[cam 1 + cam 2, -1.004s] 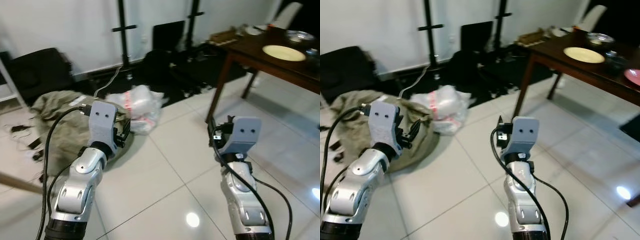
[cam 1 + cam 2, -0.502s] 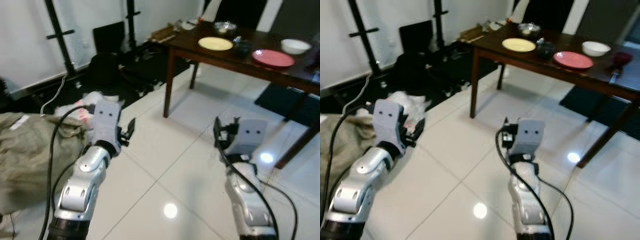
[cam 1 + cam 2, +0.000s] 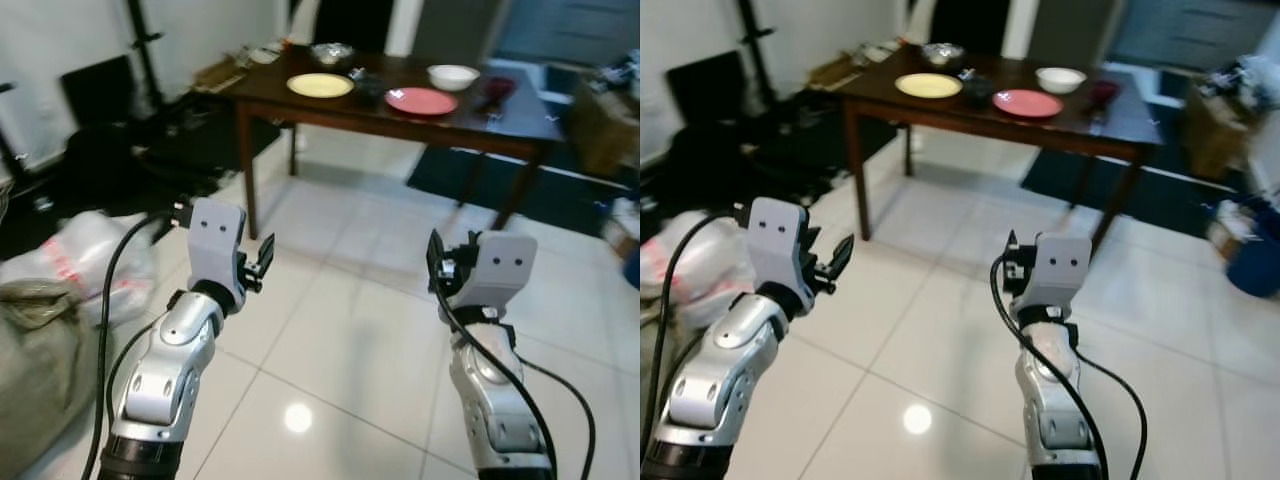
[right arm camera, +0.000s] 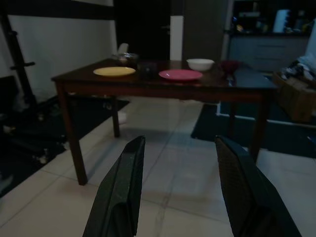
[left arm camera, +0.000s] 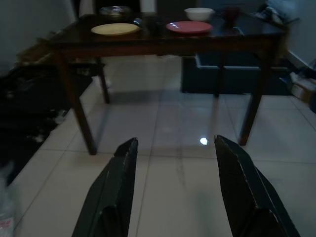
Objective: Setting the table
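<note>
Since half a second ago our view has swung round, so the dark wooden table (image 3: 400, 112) now sits square ahead and whole, where before it lay off to our right. Left of the table, a white plastic bag (image 3: 60, 262) and an olive cloth heap (image 3: 35, 370) lie at the frame's edge, with black gear (image 3: 110, 150) against the wall beyond. Our left gripper (image 5: 173, 148) is raised short of the table, its fingers spread and empty. On the table, from left to right, stand a yellow plate (image 3: 320, 85), a pink plate (image 3: 421, 100) and a white bowl (image 3: 452, 76). Our right gripper (image 4: 177, 148) is likewise raised, fingers apart, holding nothing. Open white tile floor (image 3: 360, 330) stretches between us and the table; a dark rug (image 3: 470, 185) lies under its far side.
</note>
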{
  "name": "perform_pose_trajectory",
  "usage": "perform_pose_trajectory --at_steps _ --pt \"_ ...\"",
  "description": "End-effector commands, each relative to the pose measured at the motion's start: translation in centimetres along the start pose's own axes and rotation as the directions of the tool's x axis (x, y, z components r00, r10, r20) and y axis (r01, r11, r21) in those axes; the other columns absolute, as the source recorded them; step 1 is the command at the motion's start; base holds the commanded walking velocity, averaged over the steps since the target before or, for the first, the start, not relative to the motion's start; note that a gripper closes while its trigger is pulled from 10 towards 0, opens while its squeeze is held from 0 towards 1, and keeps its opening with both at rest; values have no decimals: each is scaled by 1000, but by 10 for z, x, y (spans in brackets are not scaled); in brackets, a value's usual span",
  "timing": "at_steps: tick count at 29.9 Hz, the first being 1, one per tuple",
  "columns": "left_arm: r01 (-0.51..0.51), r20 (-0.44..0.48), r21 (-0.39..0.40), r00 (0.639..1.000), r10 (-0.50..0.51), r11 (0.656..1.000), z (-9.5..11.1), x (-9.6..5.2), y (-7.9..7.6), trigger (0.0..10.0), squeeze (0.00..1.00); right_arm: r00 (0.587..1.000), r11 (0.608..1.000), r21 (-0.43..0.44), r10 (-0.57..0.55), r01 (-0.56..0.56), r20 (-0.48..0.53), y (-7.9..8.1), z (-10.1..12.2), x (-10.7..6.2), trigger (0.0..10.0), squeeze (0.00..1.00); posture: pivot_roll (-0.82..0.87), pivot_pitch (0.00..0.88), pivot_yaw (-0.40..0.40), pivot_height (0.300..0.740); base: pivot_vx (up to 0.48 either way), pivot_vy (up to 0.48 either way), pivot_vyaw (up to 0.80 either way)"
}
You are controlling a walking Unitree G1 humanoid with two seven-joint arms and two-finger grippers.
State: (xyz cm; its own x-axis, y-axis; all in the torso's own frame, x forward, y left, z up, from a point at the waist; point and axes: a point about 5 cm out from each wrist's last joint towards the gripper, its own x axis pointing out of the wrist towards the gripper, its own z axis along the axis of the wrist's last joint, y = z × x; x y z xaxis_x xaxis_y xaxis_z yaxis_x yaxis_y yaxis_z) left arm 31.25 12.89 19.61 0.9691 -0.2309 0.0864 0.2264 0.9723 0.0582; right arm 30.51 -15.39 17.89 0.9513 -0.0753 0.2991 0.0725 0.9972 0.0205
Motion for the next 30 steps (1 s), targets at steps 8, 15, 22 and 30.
perform_pose_trajectory --at_steps 8,15,22,30 --pt "-5 7 -3 1000 5 1000 -1 -2 0 10000 0 1000 1000 -5 1 -2 -20 0 -3 -1 10000 0 -9 0 72 740 0 0 -781" --pt "-41 31 60 999 39 997 -1 -2 3 10000 0 998 997 67 50 -47 -42 6 -5 -1 10000 0 -8 0 71 740 119 0 -757" --pt "-51 48 78 998 48 996 0 -3 -2 10000 0 990 987 94 133 -129 -44 18 -6 -5 10000 0 -9 0 71 740 480 0 0" --pt "-36 52 78 998 32 996 0 -2 -5 10000 0 990 987 95 135 -131 -43 19 -6 -5 10000 0 -10 0 75 740 480 0 0"
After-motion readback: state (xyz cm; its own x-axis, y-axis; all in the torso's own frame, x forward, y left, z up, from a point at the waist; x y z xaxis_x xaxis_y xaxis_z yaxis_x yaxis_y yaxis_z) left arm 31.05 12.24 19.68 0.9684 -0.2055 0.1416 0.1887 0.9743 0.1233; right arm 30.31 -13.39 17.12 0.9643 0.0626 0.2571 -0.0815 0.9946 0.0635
